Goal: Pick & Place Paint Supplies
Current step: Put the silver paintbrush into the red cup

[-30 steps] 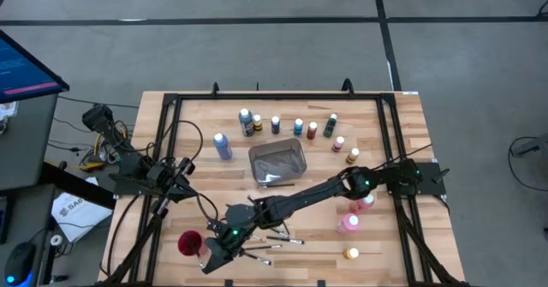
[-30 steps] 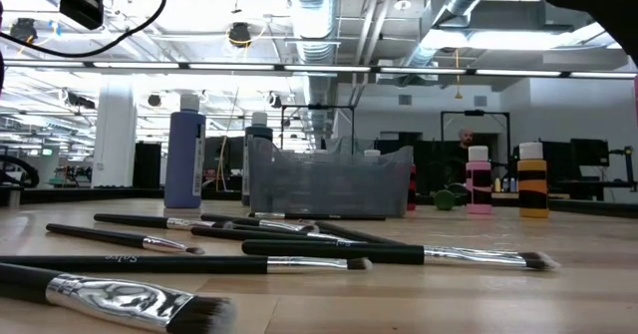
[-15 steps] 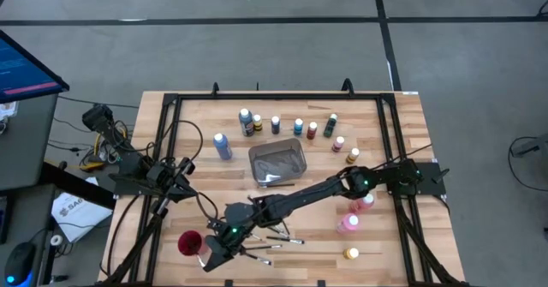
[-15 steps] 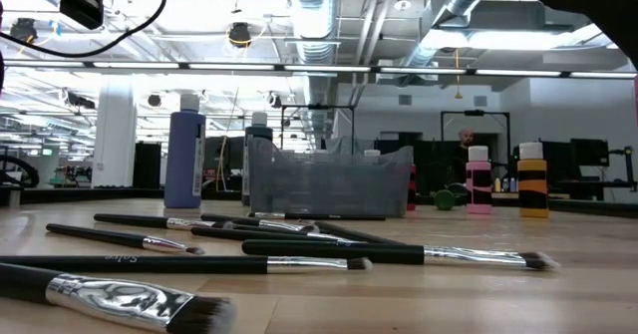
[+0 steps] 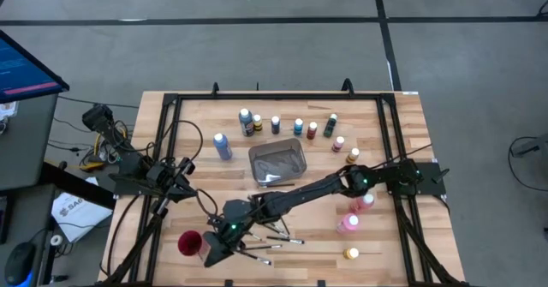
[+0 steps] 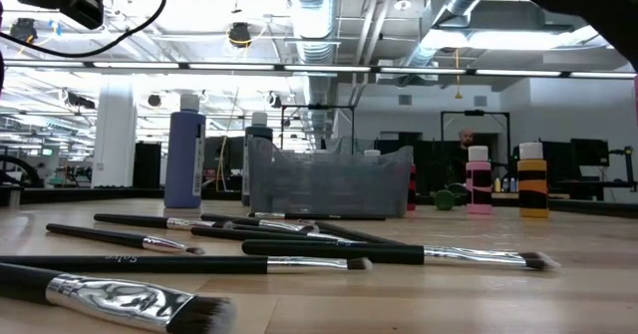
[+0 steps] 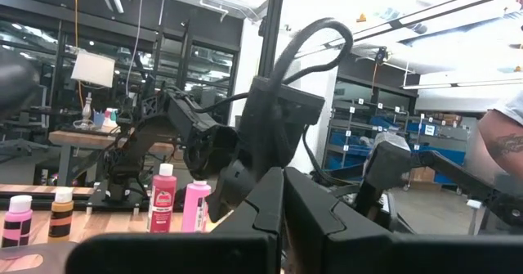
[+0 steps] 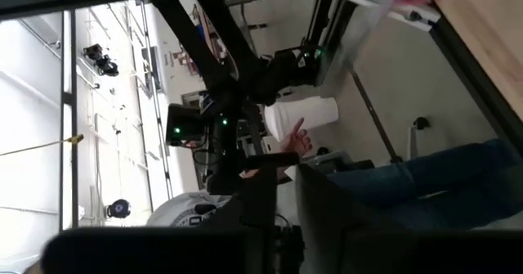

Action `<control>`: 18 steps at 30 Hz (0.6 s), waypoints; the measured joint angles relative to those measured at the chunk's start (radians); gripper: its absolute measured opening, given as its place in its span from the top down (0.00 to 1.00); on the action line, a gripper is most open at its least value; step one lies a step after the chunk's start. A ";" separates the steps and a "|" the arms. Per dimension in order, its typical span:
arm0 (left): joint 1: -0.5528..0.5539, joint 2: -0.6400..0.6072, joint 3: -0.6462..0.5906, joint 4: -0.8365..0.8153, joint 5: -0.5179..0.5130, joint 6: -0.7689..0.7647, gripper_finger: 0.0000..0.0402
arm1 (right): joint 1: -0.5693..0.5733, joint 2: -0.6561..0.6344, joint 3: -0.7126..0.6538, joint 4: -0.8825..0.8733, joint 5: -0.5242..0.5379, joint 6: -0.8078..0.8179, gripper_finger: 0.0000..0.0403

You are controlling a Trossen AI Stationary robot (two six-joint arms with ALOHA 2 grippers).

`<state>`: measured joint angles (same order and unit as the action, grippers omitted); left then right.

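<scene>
Pale plank tabletop (image 5: 402, 124) fills the high view, with the grey metal tray (image 5: 277, 163) mid-board, paint bottles (image 5: 298, 126) lined behind it and pink ones (image 5: 348, 224) off to its right, while the high and low views both show the thin dark paintbrushes (image 6: 299, 262) with shiny ferrules fanned in front of the tray. Right gripper (image 5: 213, 251) reaches past the tray's front-left to the red cup (image 5: 189, 242), slightly nearer it than before, its jaws just parted and empty as far as visible. Left gripper (image 5: 171, 174) waits left of the tray, jaws pressed together, holding nothing.
</scene>
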<state>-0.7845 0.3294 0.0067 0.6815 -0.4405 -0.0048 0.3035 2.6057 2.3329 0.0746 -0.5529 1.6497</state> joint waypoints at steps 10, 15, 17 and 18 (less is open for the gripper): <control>0.000 0.000 0.000 0.000 0.000 0.000 0.99 | -0.027 0.000 0.013 0.173 0.000 -0.005 0.72; 0.000 0.000 0.000 0.000 0.000 0.000 0.99 | -0.058 -0.060 0.017 0.256 0.007 -0.095 0.67; 0.000 0.000 0.000 0.000 0.000 0.000 0.99 | -0.062 -0.108 0.017 0.212 0.004 -0.167 0.67; 0.000 0.000 0.000 0.000 0.000 0.000 0.99 | -0.063 -0.133 0.017 0.180 0.004 -0.209 0.67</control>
<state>-0.7843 0.3294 0.0067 0.6815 -0.4405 -0.0048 0.2409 2.4731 2.3497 0.2543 -0.5487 1.4404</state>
